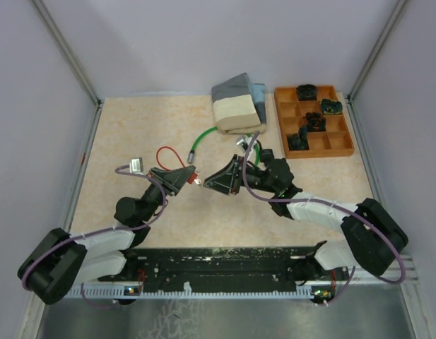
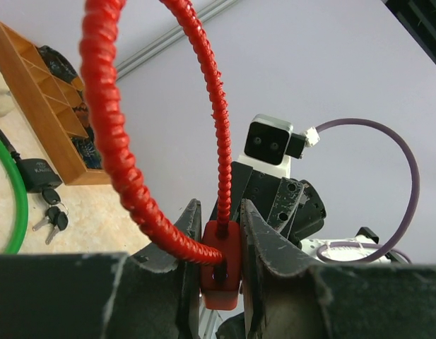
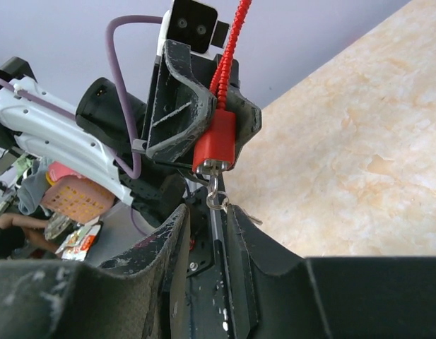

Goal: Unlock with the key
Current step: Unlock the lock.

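Holding the lock (image 3: 216, 145) by its red body, my left gripper (image 2: 219, 219) is shut on it, one finger pressed to each side. Seen from my right wrist, the lock's long axis lies nearly in line with my right fingers. Its metal keyway end points back at them and its cable end points away. From above, that axis runs roughly left to right between my two grippers.

The red cable (image 2: 112, 141) leaves the top of the lock and curls in a wide loop above my left fingers, coming back down to the body. It crosses much of my left wrist view.

The key (image 3: 216, 194) hangs with its small ring at the keyway end, directly between the lock and my right gripper (image 3: 205, 219). My right jaws stand only a narrow gap apart, with the key just at their tips. I cannot tell whether they grip it or merely flank it.

Nothing lies between my two grippers but the lock's keyway end and the key. Beyond my right gripper, well apart on the table (image 1: 133, 127), lie a green cable (image 1: 202, 139) and a black padlock (image 2: 35, 175) with spare keys (image 2: 51, 217) beside it. Farther out from my right gripper are a folded cloth (image 1: 237, 106) and a wooden tray (image 1: 341, 145) with dark items in its compartments.
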